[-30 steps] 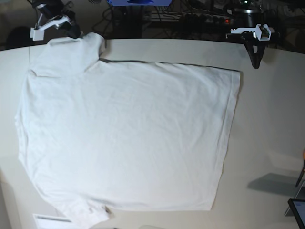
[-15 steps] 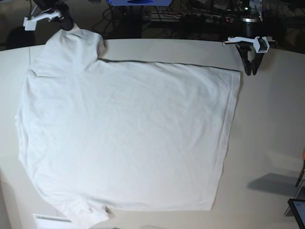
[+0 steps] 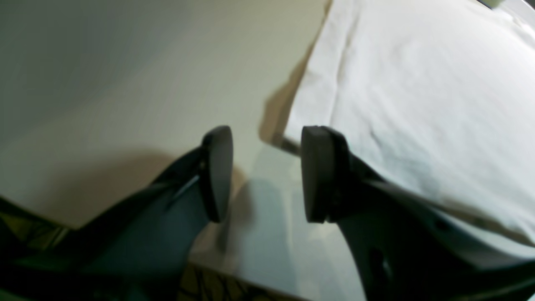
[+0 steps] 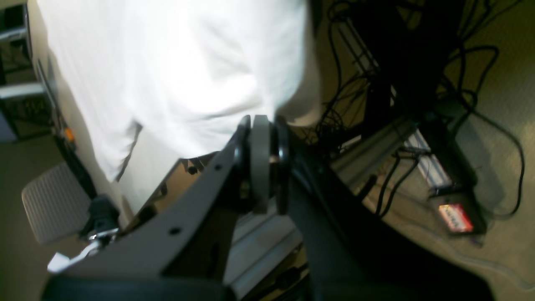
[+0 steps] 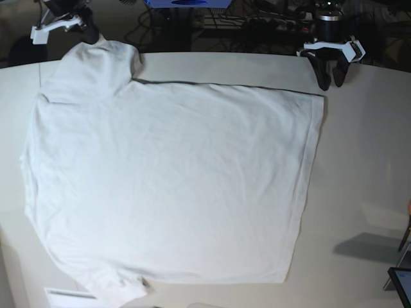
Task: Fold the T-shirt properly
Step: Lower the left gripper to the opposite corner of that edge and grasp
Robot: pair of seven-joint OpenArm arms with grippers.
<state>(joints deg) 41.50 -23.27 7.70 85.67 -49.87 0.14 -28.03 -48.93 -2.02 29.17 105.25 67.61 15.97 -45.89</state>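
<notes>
Tabletop (image 5: 366,160) of smooth off-white colour carries everything and fills most of the base view. On it the T-shirt (image 5: 167,186) lies spread flat, plain white and a little wrinkled. Its bottom hem runs down the right side of that view and one sleeve reaches to the far left corner.

At that sleeve sits the right gripper (image 5: 92,35). In the right wrist view the right gripper (image 4: 264,161) has its two pads pressed together on white cloth, so it is closed on the sleeve edge of the T-shirt (image 4: 175,62).

The left gripper (image 5: 331,82) is at the far right, just beside the hem corner. In the left wrist view the left gripper (image 3: 265,173) has its fingers clearly apart with nothing between them, over bare tabletop (image 3: 125,75), and the T-shirt (image 3: 418,83) corner lies beside one finger.
</notes>
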